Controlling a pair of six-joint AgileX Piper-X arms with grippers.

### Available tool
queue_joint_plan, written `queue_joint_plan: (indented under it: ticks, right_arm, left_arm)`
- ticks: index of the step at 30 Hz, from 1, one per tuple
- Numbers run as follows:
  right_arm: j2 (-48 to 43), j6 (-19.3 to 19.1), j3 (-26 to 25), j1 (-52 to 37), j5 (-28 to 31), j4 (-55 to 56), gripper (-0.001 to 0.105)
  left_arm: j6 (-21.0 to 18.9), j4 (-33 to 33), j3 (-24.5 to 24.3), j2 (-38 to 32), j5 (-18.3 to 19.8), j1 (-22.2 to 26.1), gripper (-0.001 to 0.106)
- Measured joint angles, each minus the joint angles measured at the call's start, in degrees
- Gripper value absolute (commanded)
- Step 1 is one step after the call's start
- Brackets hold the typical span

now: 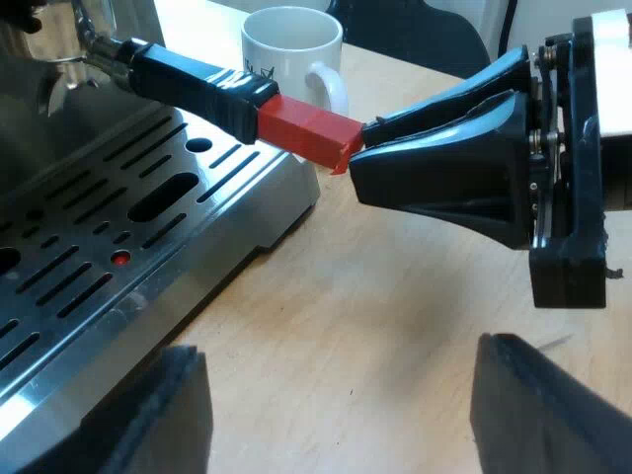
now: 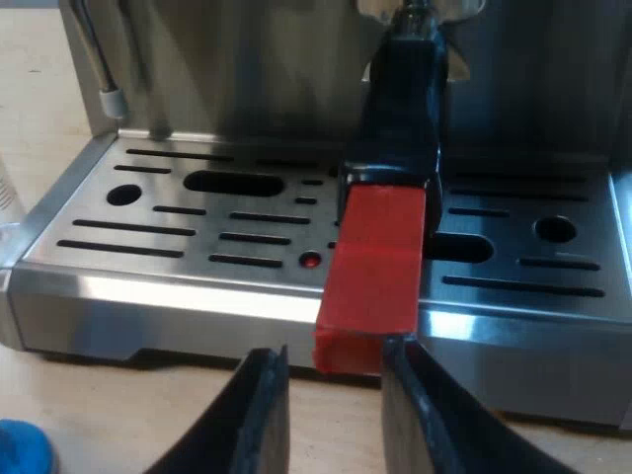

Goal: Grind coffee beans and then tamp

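Two grippers at six o'clock of the espresso machine (image 2: 148, 286): right gripper (image 2: 334, 360), jaws nearly shut, fingertips against the tip of the locked holder's red end (image 2: 370, 276); left gripper (image 1: 336, 395), jaws gaping. Next, likely: back off the red end.

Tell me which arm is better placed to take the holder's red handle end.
Right. The right gripper is at the tip of the red end, in line with the handle; the left gripper hangs over the table beside the machine, away from it.
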Motion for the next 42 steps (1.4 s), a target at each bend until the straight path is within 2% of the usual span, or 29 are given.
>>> queue_joint_plan:
  ticks: [14,23,27,30,32,37,42]
  right_arm:
    - [0.0,0.0,0.11,1.78,1.16,0.31,0.028]
    - [0.0,0.13,0.11,6.06,3.13,5.38,0.028]
    - [0.0,0.13,0.11,8.58,6.99,5.66,0.028]
    - [-0.91,0.13,0.11,9.89,7.77,5.66,0.028]
    - [-2.2,0.03,0.11,10.71,7.8,5.66,0.032]
    - [-7.45,0.03,0.11,11.36,7.53,8.38,0.056]
    - [-10.8,0.03,-1.1,11.36,6.02,14.08,0.056]
  left_arm:
    - [0.0,0.0,0.0,0.0,0.0,0.0,0.059]
    - [0.0,0.0,0.0,0.0,0.0,0.0,0.059]
    - [0.0,0.0,0.0,0.0,0.0,0.0,0.059]
    - [0.0,0.0,0.0,0.0,0.0,0.0,0.059]
    - [0.0,0.0,0.0,0.0,0.0,0.0,0.059]
    - [0.0,0.0,0.0,0.0,0.0,0.0,0.059]
    - [0.0,0.0,0.0,0.0,0.0,0.0,0.059]
